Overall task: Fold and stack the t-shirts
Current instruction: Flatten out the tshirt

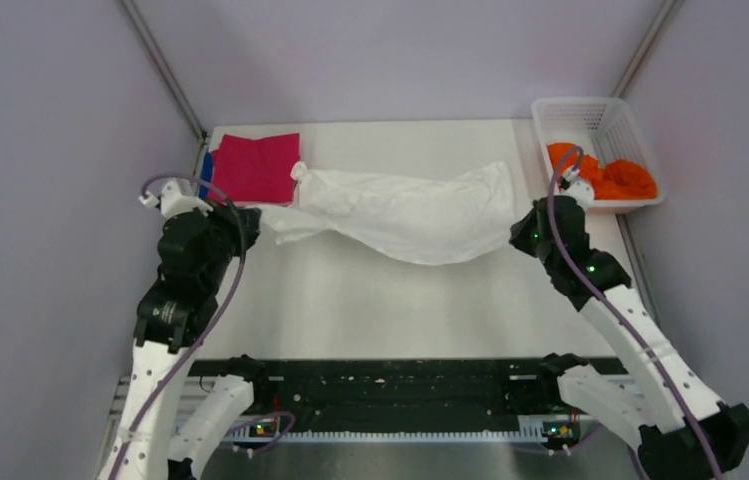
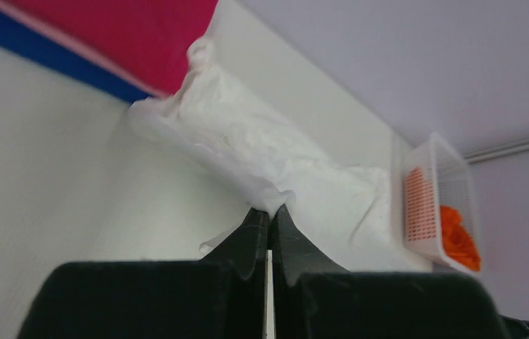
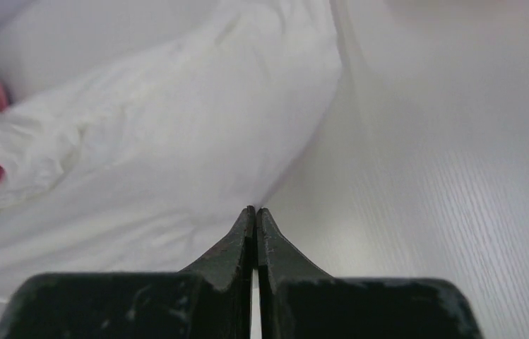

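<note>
White t-shirt [image 1: 410, 215]: held up between the two grippers, stretched crosswise above the far half of the tabletop [image 1: 370, 310]. It is rumpled, and its left end hangs near the magenta t-shirt.
Stack so far: magenta t-shirt [image 1: 258, 165] folded flat at the far left corner, on a blue t-shirt [image 1: 207, 172] of which only an edge shows.
Waiting: orange t-shirt [image 1: 615, 178], bunched in the basket [image 1: 590, 105] at the far right.
Left gripper [image 2: 270, 212]: jaws closed on a pinch of white cloth at the shirt's near left edge. The cloth puckers at the tips.
Right gripper [image 3: 254, 210]: jaws closed at the shirt's near right edge. The cloth runs right up to the tips and a thin fold seems nipped, though the pinch itself is hidden.
Handling (judged): light, thin and limp, with no stiffness of its own. It sags between two holds and creases readily. Not fragile. It probably slides easily on the smooth tabletop.
Where to hold (judged): at an edge or corner, one hold at each end, with enough cloth between the jaws that a single thin layer cannot slip out.
Risk (judged): pulling the left end may drag the magenta t-shirt out of square.
Step (judged): spreading the white shirt flat before folding.
</note>
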`<action>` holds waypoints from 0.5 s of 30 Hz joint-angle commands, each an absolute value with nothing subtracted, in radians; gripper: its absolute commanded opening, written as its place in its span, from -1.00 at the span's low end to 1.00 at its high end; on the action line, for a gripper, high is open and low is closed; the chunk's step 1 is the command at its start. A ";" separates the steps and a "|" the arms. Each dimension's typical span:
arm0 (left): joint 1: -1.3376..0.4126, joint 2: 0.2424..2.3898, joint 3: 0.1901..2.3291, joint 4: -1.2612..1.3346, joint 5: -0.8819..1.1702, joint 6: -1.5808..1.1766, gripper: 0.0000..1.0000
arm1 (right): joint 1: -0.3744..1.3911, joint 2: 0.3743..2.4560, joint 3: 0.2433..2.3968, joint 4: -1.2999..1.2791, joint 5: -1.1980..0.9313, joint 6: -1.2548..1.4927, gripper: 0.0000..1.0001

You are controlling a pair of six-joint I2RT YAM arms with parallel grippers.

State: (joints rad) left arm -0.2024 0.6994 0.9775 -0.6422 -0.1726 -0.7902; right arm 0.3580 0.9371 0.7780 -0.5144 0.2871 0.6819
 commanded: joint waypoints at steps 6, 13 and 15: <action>-0.204 0.647 1.412 -0.325 -0.209 -0.598 -1.00 | 0.364 0.724 1.252 -0.609 0.396 0.510 -1.00; -0.204 0.762 1.814 -0.368 -0.105 -0.467 -1.00 | 0.364 0.673 1.561 -0.702 0.255 0.454 -1.00; -0.203 0.786 1.910 -0.381 -0.051 -0.453 -1.00 | 0.364 0.662 1.635 -0.717 0.184 0.455 -1.00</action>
